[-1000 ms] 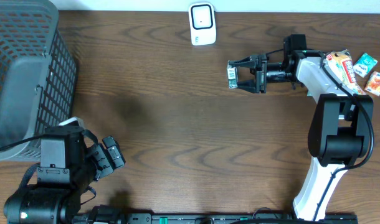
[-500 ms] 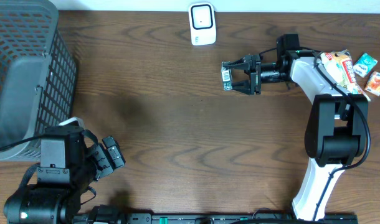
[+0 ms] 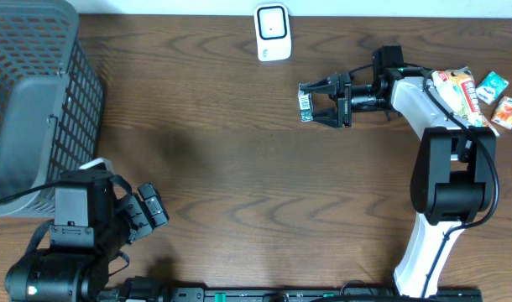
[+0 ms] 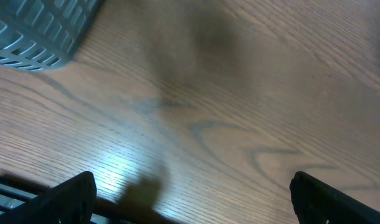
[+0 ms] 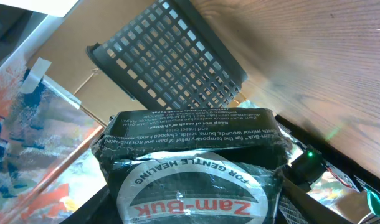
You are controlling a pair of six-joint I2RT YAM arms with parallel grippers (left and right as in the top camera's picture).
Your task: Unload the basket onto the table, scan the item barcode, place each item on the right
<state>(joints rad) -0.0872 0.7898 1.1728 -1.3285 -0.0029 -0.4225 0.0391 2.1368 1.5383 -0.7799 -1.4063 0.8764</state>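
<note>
Your right hand point(image 3: 309, 101) has slid left toward the scanner point(image 3: 273, 32) and now sits below and just right of it, jaws half closed on the Zam-Buk packet point(image 3: 305, 106) above the desk point(image 3: 239, 168). Your left hand point(image 3: 148, 211), far below-left of the scanner, gapes wide, holding nothing.
</note>
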